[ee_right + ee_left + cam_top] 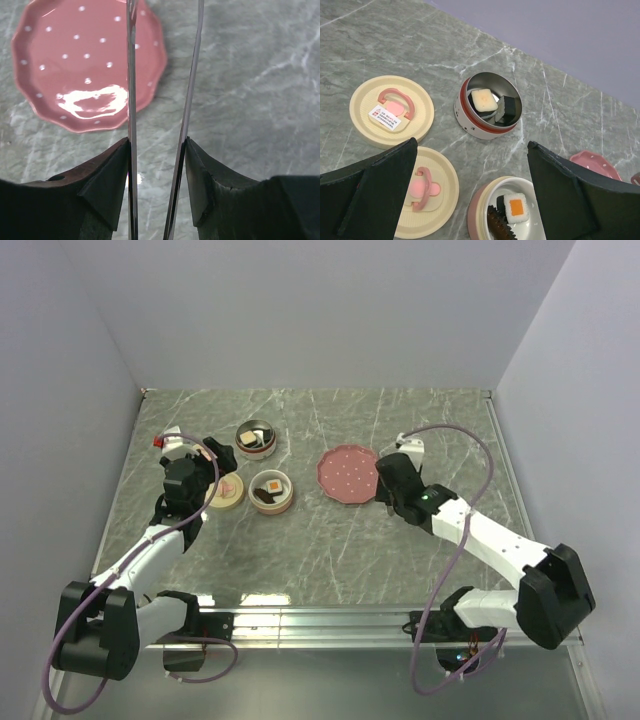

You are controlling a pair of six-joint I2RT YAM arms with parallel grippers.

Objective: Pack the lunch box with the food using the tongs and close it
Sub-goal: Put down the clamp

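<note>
Tongs (pixel 131 90), thin polished steel, sat pinched in the right gripper (pixel 156 150); left gripper (pixel 472 150) gaped wide near upper-left ribbed cream lid (pixel 362 100), sticker (pixel 384 118) print apparently red, unreadable.

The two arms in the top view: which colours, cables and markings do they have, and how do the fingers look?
Both the left arm and the right arm have white links, black joints and black bases. A purple cable loops along each. A small red-and-white part sits near the left wrist; a green light shows on the right. Left fingers and right fingers are black wedges.
</note>
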